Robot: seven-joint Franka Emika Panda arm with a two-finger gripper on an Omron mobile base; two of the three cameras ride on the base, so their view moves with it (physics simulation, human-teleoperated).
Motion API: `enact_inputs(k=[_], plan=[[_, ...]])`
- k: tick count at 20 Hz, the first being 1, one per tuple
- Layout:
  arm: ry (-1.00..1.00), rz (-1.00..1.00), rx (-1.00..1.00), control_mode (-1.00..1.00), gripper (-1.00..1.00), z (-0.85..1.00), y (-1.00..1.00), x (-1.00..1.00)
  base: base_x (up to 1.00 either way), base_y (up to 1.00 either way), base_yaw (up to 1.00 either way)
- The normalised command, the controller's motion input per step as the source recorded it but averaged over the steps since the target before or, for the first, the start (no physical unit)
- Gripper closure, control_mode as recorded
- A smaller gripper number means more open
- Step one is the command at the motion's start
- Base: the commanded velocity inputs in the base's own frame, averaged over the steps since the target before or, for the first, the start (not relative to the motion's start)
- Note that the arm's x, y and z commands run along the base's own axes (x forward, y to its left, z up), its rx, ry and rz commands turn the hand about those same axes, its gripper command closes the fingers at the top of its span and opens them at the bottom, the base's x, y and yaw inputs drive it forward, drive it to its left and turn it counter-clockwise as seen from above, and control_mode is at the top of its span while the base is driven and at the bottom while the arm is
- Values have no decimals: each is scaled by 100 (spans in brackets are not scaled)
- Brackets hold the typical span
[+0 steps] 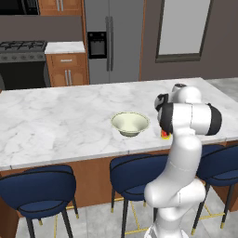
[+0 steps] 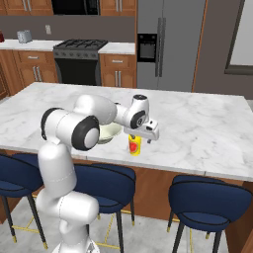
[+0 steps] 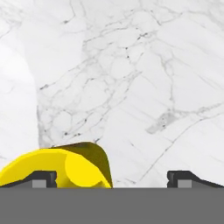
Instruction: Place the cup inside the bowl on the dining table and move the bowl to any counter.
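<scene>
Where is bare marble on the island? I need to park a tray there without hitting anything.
The dining table is bare left of the bowl, and behind it toward the fridge side. Right of the cup, marble runs bare to the far end. It's crowded near the front edge, where the gripper hangs over the cup beside the bowl.

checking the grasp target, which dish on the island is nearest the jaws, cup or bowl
The small yellow cup, right under the gripper near the island's front edge. The wide pale bowl sits off to its side, farther away.

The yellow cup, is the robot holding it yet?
No. The gripper is open above the cup, fingertips wide apart, gripping nothing.
</scene>
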Motion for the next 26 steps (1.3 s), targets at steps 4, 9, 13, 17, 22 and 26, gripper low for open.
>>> enact_inputs(k=[4, 9, 13, 17, 22, 26], plan=[[0, 0, 0, -100, -100, -11, 0, 3, 0, 0, 0], [0, 0, 0, -100, -100, -5, 0, 0, 0, 0, 0], [0, 0, 0, -100, -100, 0, 0, 0, 0, 0, 0], [0, 0, 0, -100, -100, 0, 0, 0, 0, 0, 0], [0, 0, 0, -100, -100, 0, 0, 0, 0, 0, 0], [0, 0, 0, -100, -100, 0, 0, 0, 0, 0, 0]])
